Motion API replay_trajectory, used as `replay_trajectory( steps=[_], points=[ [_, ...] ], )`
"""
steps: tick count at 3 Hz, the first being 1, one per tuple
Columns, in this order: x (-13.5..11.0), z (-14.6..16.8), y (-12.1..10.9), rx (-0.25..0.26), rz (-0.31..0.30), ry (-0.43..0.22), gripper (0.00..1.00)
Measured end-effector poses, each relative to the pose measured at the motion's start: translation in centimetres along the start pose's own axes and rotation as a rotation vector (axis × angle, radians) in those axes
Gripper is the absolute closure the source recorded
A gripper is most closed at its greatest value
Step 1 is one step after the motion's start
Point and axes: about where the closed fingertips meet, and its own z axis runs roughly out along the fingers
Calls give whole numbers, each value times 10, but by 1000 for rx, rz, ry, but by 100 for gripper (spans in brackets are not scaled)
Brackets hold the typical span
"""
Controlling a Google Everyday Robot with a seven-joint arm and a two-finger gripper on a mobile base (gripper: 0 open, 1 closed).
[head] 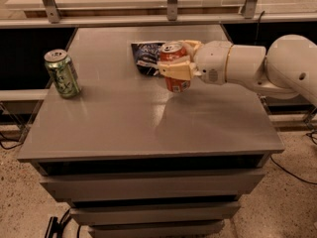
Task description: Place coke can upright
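The coke can (pixel 174 78) is red-orange with a silver top and stands upright near the middle back of the grey table (pixel 148 128). Its base is at or just above the table top; I cannot tell which. My gripper (pixel 181 58) reaches in from the right on a white arm (pixel 247 66) and is shut on the can's upper half. One tan finger (pixel 176 69) lies across the can's front and the other finger (pixel 192 45) is behind it.
A dark blue snack bag (pixel 144 56) lies just left of and behind the coke can, close to it. A green can (pixel 62 73) stands upright near the table's left edge. A metal-railed shelf (pixel 168 4) runs behind the table.
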Motion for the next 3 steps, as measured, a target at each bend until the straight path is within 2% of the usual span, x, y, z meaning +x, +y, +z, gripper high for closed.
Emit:
replay_trajectory(
  steps=[1, 2, 3],
  points=[
    [-1, 2, 1, -4, -1, 0, 82],
    [5, 4, 5, -9, -4, 10, 59],
    [16, 6, 10, -11, 2, 13, 61]
  ],
)
